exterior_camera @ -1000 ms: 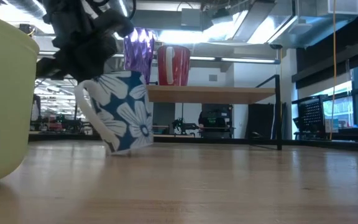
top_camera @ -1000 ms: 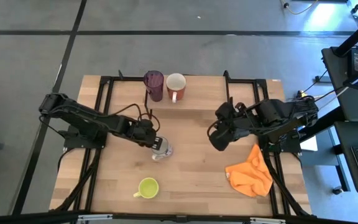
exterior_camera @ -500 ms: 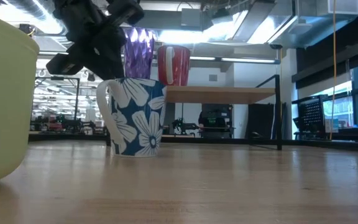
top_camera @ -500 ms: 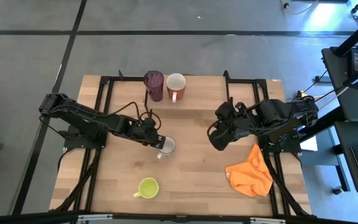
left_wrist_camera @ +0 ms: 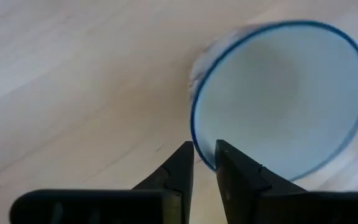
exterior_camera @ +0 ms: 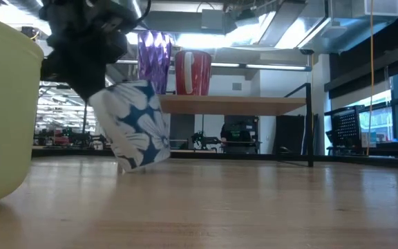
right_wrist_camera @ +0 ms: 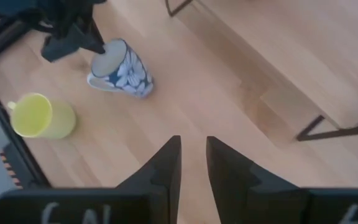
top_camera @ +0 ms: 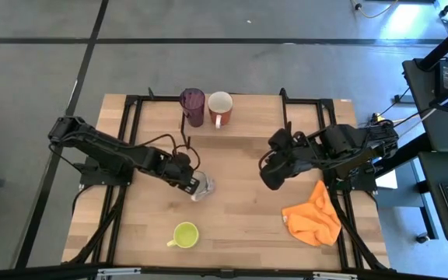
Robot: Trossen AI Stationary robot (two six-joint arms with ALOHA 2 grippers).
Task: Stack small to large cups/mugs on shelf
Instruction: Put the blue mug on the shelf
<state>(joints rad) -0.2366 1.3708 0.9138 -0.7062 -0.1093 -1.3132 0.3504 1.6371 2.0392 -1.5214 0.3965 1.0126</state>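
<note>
Although two vessels already stand on the shelf (top_camera: 232,128), the job looks roughly half done, since two more remain down on the table (top_camera: 239,218). Nearest the low camera is the yellow-green mug (top_camera: 184,234), upright and alone at the front of the table, well apart from either arm. Beyond it, the left gripper (top_camera: 190,180) pinches the rim of the blue-and-white flowered mug (exterior_camera: 131,125), one finger inside and one outside, fingers drawn narrow around the wall; the mug is tilted, only its lower edge touching the wood. It sits near the table's middle, between the yellow-green mug and the shelf. The right gripper (right_wrist_camera: 192,163) hangs over the right half of the table with nothing between its fingers, which stand a small gap apart; this arm seems to be waiting. An orange cloth (top_camera: 313,215) lies crumpled just beside it. Farther back, on the shelf's left part, the purple tumbler (top_camera: 193,105) and the red mug (top_camera: 220,106) stand upright, just beside each other. By my judgement, the flowered mug and then the yellow-green one remain to be lifted up there. The tabletop is pale wood planks on a black frame; behind it lies a grey floor and a lit workshop with ceiling ducts.
</note>
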